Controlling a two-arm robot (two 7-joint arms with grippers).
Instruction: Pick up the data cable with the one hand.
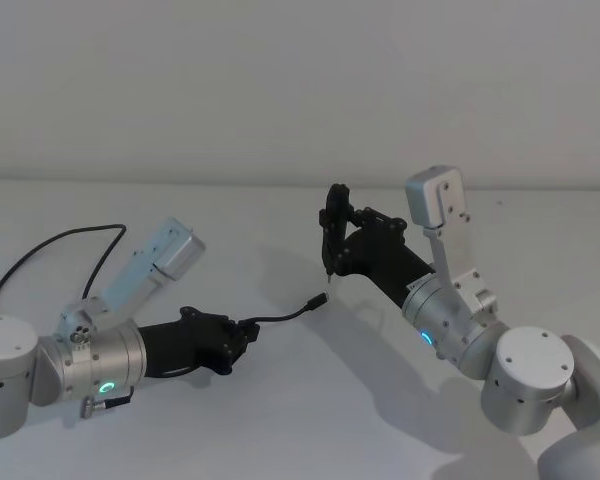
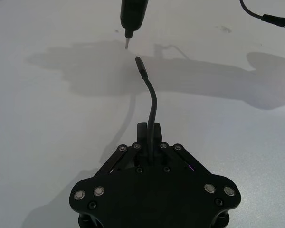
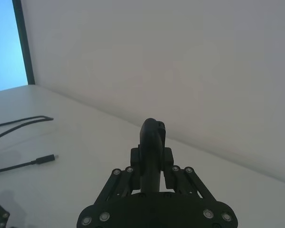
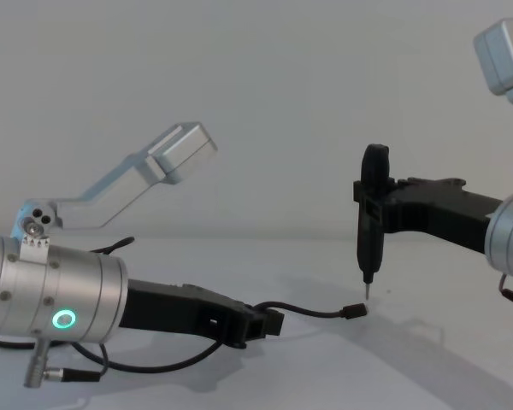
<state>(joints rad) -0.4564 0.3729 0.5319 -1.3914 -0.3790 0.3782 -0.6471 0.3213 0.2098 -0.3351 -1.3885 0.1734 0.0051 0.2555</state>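
1. The left gripper [image 1: 242,335] is stretched out low over the white table [image 1: 310,430], on the left side of the head view. Its flat black body is joined to a silver cylinder with a green glowing ring.
2. Its jaws are pressed together on the data cable [image 1: 285,315], which is clamped between them a little back from its free end.
3. Ahead of the jaws, the cable is seen arching forward toward the middle of the table and ending in a small plug. Whether that plug touches the table cannot be told.
4. The right gripper [image 1: 330,225] is held higher, on the right side, with its jaws clamped on an upright pen-like tool [image 4: 374,213].
5. The tool's metal tip is pointed down at the table and is placed just beside the cable's plug, a little apart from it.
6. The rest of the data cable is laid in a loop on the table behind the left arm.
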